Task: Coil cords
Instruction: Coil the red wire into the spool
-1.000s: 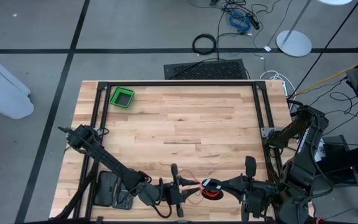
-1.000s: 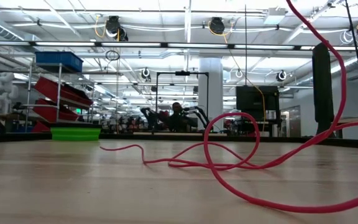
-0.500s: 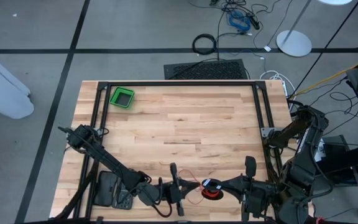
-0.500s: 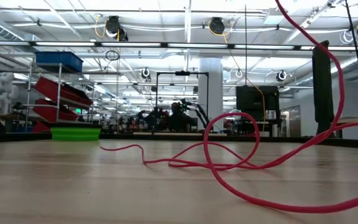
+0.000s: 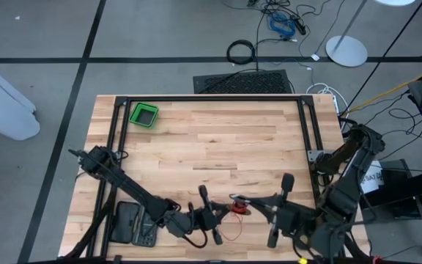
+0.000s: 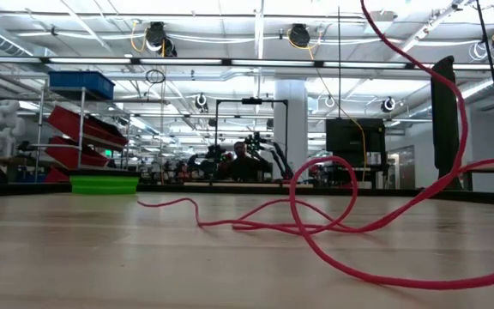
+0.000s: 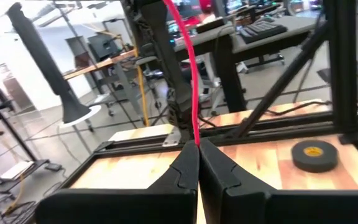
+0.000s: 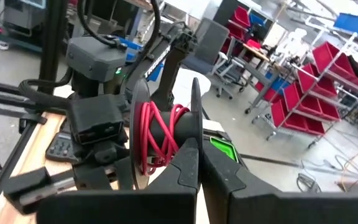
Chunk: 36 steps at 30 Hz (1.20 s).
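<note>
On my bench (image 5: 211,139) a green bin (image 5: 143,114) sits at the far left corner, well apart from the work, and a black tape roll (image 7: 314,155) lies flat near the frame rail. Both arms crowd the near edge. My left gripper (image 7: 197,163) is pinched together on the red cord (image 7: 188,74), which rises straight up from its tips. My right gripper (image 8: 199,167) is clamped on the rim of a black spool (image 8: 165,134) wound with that cord. Loose loops trail across the wood in the low view.
</note>
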Available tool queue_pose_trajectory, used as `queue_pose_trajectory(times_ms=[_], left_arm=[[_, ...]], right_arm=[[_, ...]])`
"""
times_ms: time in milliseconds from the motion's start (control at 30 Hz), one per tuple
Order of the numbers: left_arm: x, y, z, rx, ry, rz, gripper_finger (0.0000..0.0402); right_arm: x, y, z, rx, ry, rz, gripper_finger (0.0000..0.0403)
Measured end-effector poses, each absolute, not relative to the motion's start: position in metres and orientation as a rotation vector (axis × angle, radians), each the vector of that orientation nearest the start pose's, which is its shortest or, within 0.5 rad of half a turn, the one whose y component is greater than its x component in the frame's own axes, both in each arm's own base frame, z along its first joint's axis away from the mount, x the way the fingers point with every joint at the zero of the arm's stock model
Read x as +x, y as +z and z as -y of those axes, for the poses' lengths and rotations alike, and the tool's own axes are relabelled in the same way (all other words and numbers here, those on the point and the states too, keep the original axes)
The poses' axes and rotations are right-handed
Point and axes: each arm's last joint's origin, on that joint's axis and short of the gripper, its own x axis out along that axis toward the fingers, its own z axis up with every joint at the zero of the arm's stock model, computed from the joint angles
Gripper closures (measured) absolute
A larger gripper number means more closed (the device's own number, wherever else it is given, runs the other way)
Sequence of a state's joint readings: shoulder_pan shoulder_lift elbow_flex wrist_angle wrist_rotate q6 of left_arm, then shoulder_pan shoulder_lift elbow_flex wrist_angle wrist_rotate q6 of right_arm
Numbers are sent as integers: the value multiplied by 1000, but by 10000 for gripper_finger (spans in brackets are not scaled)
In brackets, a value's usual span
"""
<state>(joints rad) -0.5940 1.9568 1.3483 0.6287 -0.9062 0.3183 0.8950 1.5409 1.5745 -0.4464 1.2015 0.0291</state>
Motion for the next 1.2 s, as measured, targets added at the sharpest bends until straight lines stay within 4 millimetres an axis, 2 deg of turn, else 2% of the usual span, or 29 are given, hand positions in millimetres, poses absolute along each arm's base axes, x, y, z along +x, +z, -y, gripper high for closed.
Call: queue_pose_trajectory(times_ms=[333, 733, 1033, 1200], left_arm=[[384, 265, 215, 252, 366, 11, 400], [378, 273, 222, 230, 350, 63, 400], [359, 288, 244, 298, 318, 146, 400], [345, 305, 250, 275, 311, 170, 400]], right_arm=[[251, 389, -236, -354, -404, -217, 403], [280, 370, -226, -434, -500, -267, 403], [283, 365, -224, -556, -481, -321, 403], [283, 365, -224, -576, -475, -327, 403]])
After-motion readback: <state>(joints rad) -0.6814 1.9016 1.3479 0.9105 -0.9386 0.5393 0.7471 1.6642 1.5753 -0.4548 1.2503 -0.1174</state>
